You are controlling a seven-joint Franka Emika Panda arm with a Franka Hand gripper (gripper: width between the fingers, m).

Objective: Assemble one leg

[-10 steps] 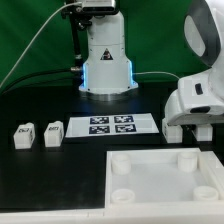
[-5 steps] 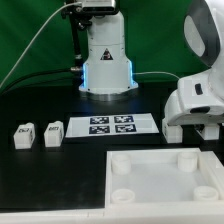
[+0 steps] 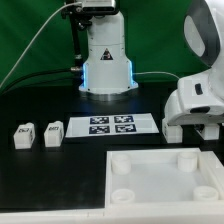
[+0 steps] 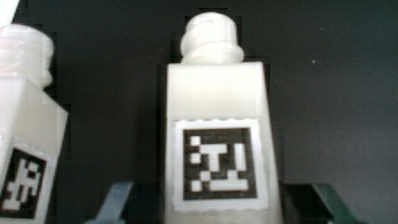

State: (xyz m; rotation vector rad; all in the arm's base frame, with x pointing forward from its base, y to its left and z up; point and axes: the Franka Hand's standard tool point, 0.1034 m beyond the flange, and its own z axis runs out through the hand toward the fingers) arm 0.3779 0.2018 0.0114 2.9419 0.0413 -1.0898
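In the wrist view a white leg (image 4: 217, 110) with a black-and-white tag on its face lies between my gripper's (image 4: 224, 194) two fingers. The fingers (image 4: 121, 202) stand against either side of it, so the gripper is closed on it. A second leg (image 4: 25, 120) lies close beside it. In the exterior view my gripper (image 3: 186, 127) is low over the table at the right, and its white hand hides part of those legs. Two more legs (image 3: 22, 137) (image 3: 52, 133) stand at the exterior view's left.
The marker board (image 3: 112, 126) lies mid-table in front of the robot base (image 3: 105, 65). The large white square part (image 3: 165, 178) with round corner sockets fills the front right, just in front of my gripper.
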